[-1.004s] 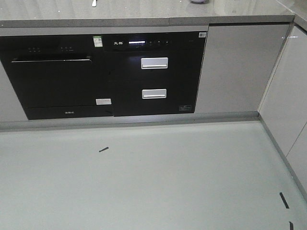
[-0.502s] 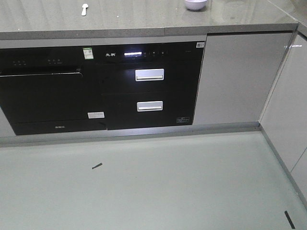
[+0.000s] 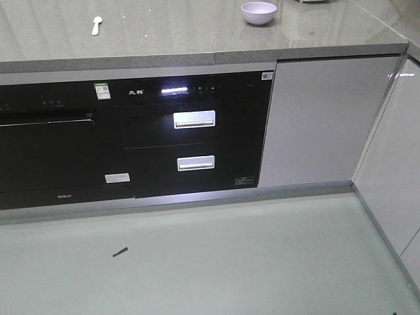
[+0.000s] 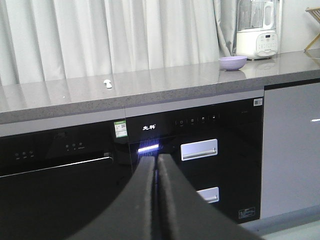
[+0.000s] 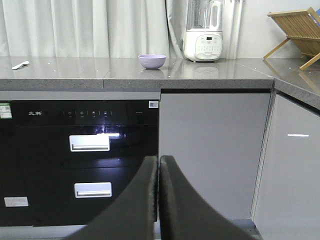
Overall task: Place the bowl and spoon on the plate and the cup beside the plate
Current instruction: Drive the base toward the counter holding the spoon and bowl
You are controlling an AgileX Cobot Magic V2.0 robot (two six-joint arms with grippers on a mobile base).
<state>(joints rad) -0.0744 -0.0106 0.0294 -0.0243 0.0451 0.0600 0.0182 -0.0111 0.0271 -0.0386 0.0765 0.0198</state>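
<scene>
Facing the bench (image 3: pixel 184 39), we see the bowl (image 3: pixel 259 12) ahead and above, nearer our right hand (image 5: pixel 158 159), the spoon (image 3: pixel 96 25) nearer our left hand (image 4: pixel 156 157), both hands clenched and empty.

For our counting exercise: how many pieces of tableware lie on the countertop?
2: the spoon toward the left, the bowl toward the right; more may lie out of view.

Bright light is glowing through the white curtains (image 4: pixel 100 35). The grey countertop (image 5: pixel 90 70) is shining and mirroring the bowl (image 5: pixel 152 61) and the blender (image 5: pixel 202 35). A white streak is glaring on the cabinet door (image 5: pixel 295 175). The front view is looking dimmer and grainy.
</scene>
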